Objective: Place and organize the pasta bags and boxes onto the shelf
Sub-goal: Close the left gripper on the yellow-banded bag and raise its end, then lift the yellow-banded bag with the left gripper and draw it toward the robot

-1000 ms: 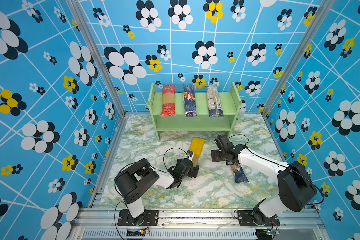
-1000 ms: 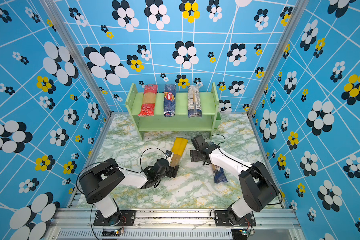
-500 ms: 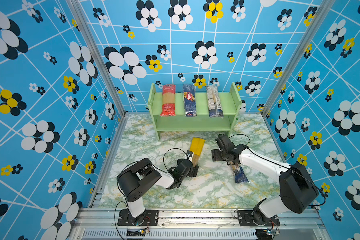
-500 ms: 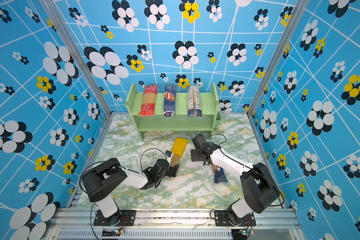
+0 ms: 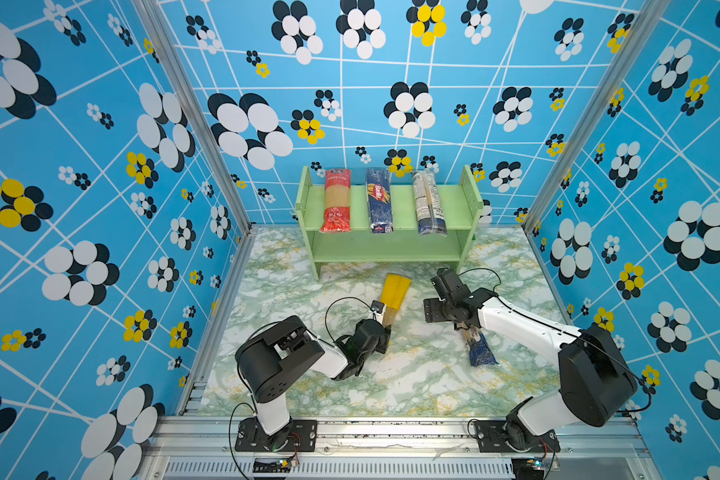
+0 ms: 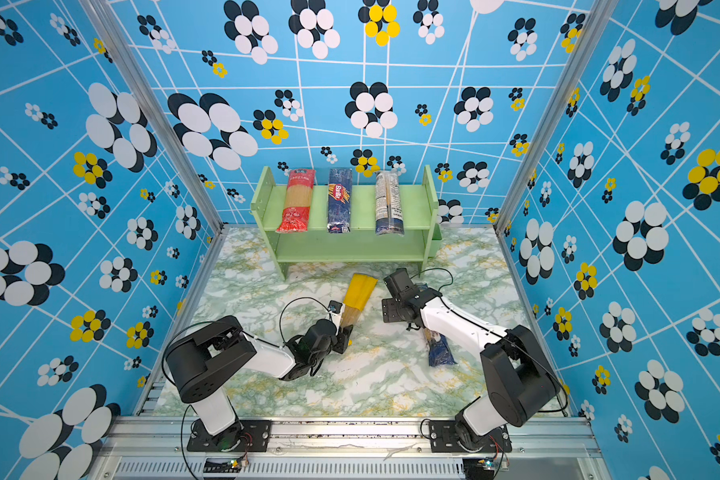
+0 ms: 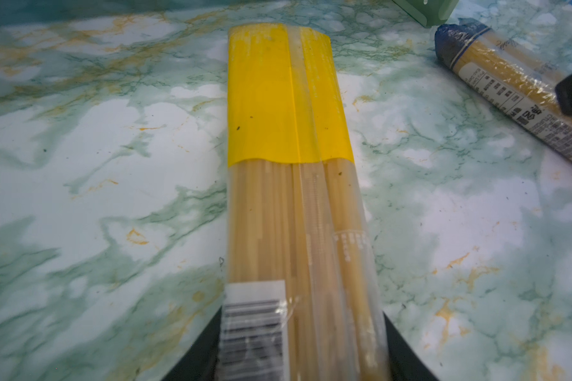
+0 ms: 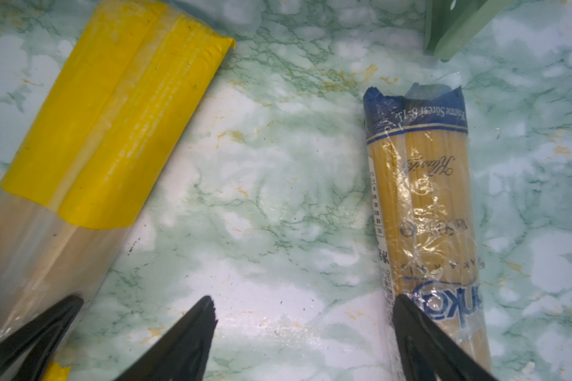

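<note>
Left wrist view, Mia: what sits between the fingers?

The yellow-topped clear bag (image 7: 294, 132), Tom. The left gripper (image 7: 301, 316) has its two dark fingers (image 7: 205, 346) drawn in against both long sides of the clear end, level with the barcode label (image 7: 253, 316). The yellow end points to the top of the frame. The bag lies on the green-veined marble surface (image 7: 96, 198).

Where is it in both top views?

At the centre of the frame, just in front of the shelf (image 5: 387, 249). The yellow end is toward the shelf, and the bag slants down to the left, where the left gripper grips it.

And the right gripper (image 8: 303, 298)?

The right wrist view shows its fingers spread wide with only bare surface between them, so it holds nothing. One of its fingers overlaps the clear bag with blue end (image 8: 423, 204); I cannot tell whether it touches. In a top view that bag comes out from under the right arm (image 5: 516, 324) toward the lower right, well apart from the yellow-topped one.

What's on the shelf?

It's in the upper middle of the frame. The upper tier holds, left to right, the red bag (image 5: 336, 199), the dark blue Barilla (image 5: 378, 203) and the blue pack with white label (image 5: 429, 203). They lie side by side, apart, each front to back with its near end over the front edge. A small green cup (image 6: 435, 245) hangs on the shelf's right side panel.
</note>
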Motion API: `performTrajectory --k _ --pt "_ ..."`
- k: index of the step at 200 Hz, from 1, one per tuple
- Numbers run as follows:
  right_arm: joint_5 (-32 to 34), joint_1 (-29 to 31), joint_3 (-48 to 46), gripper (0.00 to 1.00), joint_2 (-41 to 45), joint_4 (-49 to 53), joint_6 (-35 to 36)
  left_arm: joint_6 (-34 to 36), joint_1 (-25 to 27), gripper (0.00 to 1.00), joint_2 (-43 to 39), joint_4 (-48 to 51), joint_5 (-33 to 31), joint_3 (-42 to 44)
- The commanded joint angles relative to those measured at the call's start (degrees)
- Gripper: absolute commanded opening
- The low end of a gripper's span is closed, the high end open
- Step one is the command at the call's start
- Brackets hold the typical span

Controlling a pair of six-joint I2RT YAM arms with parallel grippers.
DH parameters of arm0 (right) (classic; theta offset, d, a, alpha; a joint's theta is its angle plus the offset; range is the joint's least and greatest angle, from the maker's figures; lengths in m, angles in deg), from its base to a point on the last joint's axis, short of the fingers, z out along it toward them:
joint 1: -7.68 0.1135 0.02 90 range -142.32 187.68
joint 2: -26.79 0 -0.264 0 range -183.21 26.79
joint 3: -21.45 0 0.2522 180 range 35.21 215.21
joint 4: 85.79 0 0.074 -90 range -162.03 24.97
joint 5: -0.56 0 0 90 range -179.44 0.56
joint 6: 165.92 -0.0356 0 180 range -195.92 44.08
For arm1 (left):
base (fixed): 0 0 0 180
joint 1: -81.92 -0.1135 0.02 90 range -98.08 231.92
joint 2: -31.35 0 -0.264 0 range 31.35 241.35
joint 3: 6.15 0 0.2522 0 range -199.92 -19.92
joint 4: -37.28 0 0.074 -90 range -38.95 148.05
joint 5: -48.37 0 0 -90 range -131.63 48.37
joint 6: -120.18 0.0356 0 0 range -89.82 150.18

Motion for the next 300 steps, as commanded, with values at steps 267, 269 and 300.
performTrajectory --k 267,269,300 --pt "1.6 -0.6 0.7 0.86 -0.2 0.9 0.0 -2.0 0.0 0.00 -15.1 10.7 -3.7 5.1" --pt "1.6 -0.6 0.7 0.86 -0.2 0.9 0.0 -2.0 -0.1 0.00 -15.5 11.0 -3.7 5.0" --pt "1.6 -0.6 0.8 0.86 -0.7 0.5 0.0 -1.2 -0.2 0.00 -21.1 17.0 -5.0 4.2"
